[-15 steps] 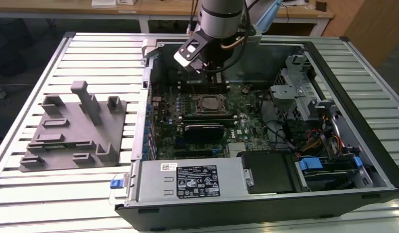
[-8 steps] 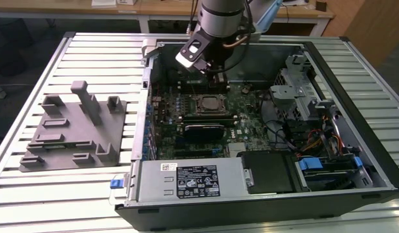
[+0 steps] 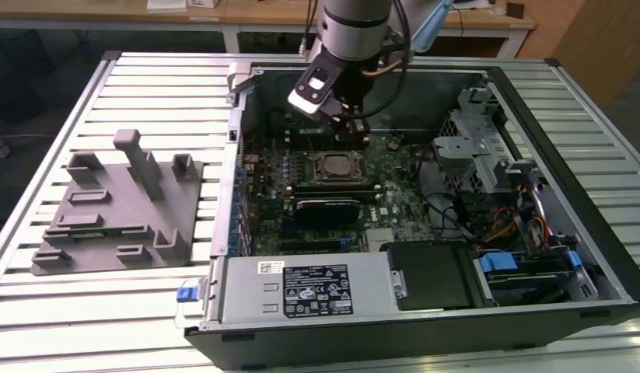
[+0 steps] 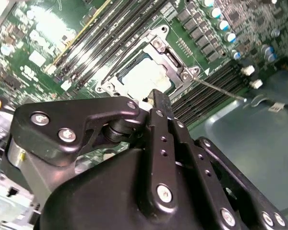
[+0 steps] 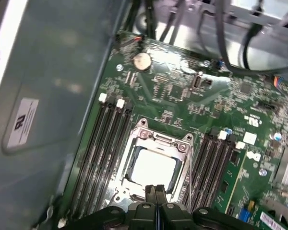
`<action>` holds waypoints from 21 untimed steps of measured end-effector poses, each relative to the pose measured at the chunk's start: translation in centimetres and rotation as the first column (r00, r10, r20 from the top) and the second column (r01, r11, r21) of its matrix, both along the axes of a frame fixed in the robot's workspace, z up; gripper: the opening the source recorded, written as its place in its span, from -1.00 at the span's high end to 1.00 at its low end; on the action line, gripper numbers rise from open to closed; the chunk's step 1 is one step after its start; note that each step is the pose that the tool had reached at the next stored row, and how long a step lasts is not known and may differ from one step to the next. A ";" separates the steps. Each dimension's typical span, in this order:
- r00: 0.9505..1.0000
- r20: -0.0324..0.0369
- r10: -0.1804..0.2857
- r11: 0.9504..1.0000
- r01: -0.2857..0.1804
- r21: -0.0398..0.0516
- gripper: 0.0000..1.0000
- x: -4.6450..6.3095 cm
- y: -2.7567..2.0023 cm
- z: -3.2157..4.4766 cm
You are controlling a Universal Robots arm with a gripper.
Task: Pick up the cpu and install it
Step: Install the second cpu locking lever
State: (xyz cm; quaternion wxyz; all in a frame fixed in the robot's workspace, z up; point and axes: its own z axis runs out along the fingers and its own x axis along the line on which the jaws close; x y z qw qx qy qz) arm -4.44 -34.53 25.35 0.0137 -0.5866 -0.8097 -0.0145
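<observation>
Exterior view: the gripper [image 3: 340,116] hangs over the open computer case [image 3: 568,116]; the cpu [image 3: 335,165] lies flat in the socket frame [image 3: 335,177]. A printed label [image 3: 317,291] sits on the power supply [image 3: 247,291].
Second wrist view: the gripper's fingers are closed together and empty, near the cpu.
First wrist view: the cpu's pale top faces up, its edges parallel to the frame. There is a white label [image 5: 21,122] on the case wall.

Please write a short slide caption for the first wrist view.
Shut gripper over the cpu lying in the motherboard socket.
</observation>
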 end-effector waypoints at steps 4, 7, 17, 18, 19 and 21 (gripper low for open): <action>0.997 0.000 0.073 0.997 -0.073 0.000 0.79 0.0 0.00 -0.08; 0.992 0.000 0.127 0.992 -0.127 0.000 0.79 0.0 0.00 -0.14; 0.952 0.000 0.305 0.952 -0.305 0.000 0.79 0.0 0.00 -0.27; 0.947 0.000 0.322 0.947 -0.322 0.000 0.79 0.0 0.00 -0.28; 0.941 0.000 0.339 0.941 -0.339 0.000 0.79 0.0 0.00 -0.29; 0.928 0.000 0.373 0.928 -0.373 0.000 0.79 0.0 0.00 -0.30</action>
